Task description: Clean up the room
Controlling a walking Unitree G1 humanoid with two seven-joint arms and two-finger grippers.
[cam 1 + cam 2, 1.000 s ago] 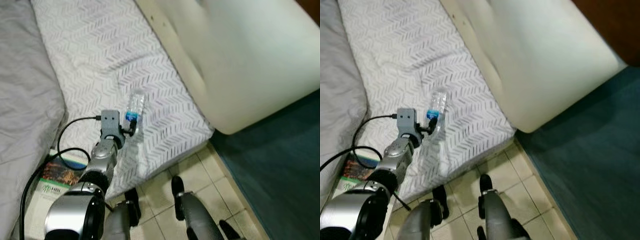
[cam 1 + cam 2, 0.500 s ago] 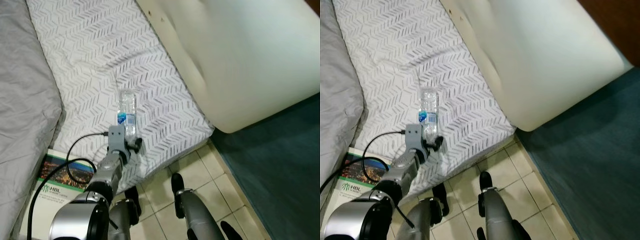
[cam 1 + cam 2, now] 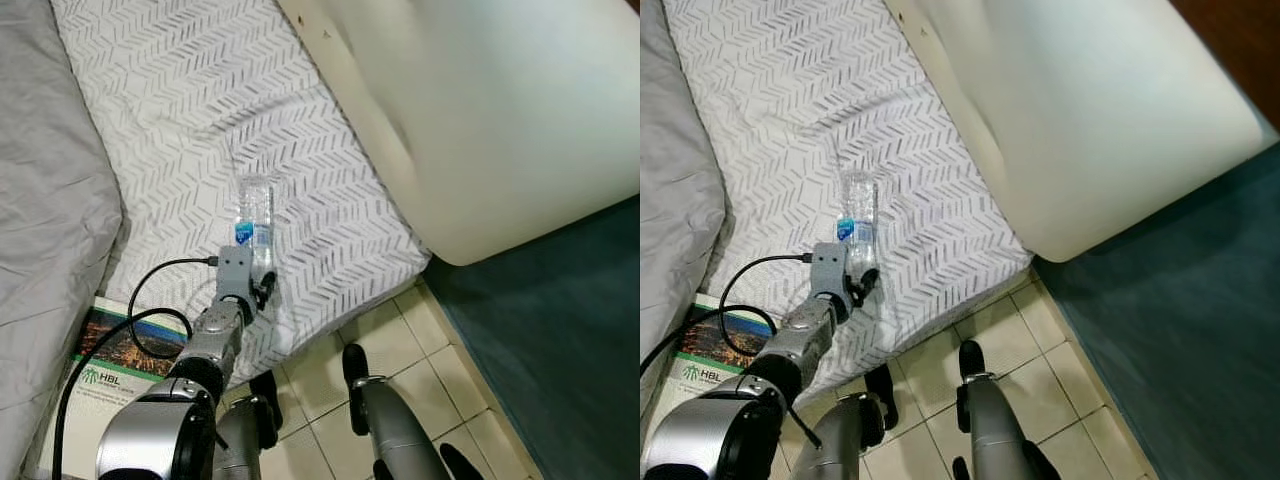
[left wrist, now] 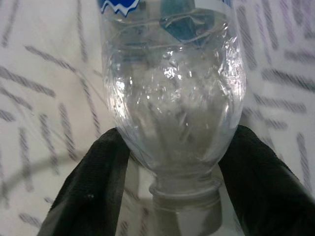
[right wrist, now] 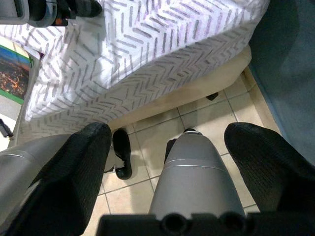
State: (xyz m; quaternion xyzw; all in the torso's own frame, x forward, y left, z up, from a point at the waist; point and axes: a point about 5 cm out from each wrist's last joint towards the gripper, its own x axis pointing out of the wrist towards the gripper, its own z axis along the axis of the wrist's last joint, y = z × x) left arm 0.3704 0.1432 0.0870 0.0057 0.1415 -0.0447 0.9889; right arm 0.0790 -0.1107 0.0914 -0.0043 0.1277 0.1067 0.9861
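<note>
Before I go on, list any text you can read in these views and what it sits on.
"HBL": on the white lower edge of the booklet lying beside the bed, next to a green logo.
Bottle label: blue and white, its print too small and cut off to read.

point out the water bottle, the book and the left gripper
water bottle (image 3: 256, 212): left eye view, on its clear body above the blue label
book (image 3: 112, 362): left eye view, on its dark cover picture
left gripper (image 4: 170, 184): left wrist view, midway between its fingertips, at the bottle's neck
</note>
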